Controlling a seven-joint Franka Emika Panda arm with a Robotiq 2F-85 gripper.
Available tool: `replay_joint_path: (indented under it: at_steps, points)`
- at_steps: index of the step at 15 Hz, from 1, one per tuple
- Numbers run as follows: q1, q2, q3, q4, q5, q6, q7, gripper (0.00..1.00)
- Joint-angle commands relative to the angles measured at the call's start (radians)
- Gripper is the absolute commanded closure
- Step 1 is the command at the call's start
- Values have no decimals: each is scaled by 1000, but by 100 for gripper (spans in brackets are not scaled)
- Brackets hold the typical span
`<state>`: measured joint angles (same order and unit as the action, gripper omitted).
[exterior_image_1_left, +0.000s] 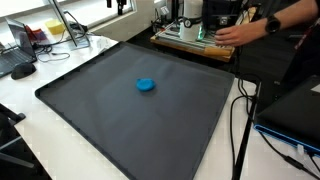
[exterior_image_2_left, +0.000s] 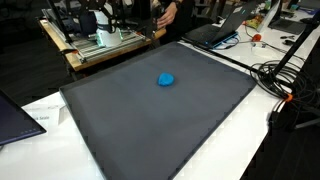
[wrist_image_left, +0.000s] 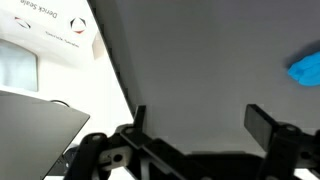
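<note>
A small blue object (exterior_image_1_left: 146, 85) lies near the middle of a large dark grey mat (exterior_image_1_left: 100, 115) on a white table, seen in both exterior views (exterior_image_2_left: 166, 79). In the wrist view my gripper (wrist_image_left: 200, 122) is open and empty, its two dark fingers spread wide above the bare mat (wrist_image_left: 190, 60). The blue object (wrist_image_left: 305, 70) sits at the right edge of that view, apart from the fingers. The gripper itself does not show clearly in either exterior view.
A wooden platform (exterior_image_1_left: 190, 42) with equipment stands at the mat's far edge (exterior_image_2_left: 100, 45), and a person's arm (exterior_image_1_left: 262, 24) reaches over it. Cables (exterior_image_2_left: 285, 80) and laptops (exterior_image_2_left: 15, 115) lie beside the mat. A white folded paper card (wrist_image_left: 50, 35) borders the mat.
</note>
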<state>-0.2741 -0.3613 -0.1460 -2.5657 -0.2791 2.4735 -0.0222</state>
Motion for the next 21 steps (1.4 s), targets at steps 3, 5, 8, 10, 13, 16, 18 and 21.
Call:
replay_joint_path:
  at_steps: [3, 5, 8, 10, 13, 16, 18, 21]
  points:
    - [57, -11, -23, -16, 64, -13, -85, 0]
    - [107, -23, -23, -32, 131, -24, -140, 0]
    - [204, -36, -7, -57, 250, -29, -202, 0]
    - [274, -40, 10, -65, 325, -44, -226, 0]
    - [365, -54, 40, -68, 412, -90, -246, 0]
    - [422, -88, 73, -63, 467, -177, -235, 0]
    - [456, -129, 81, -63, 507, -236, -252, 0]
    - [501, -216, 99, -79, 533, -310, -306, 0]
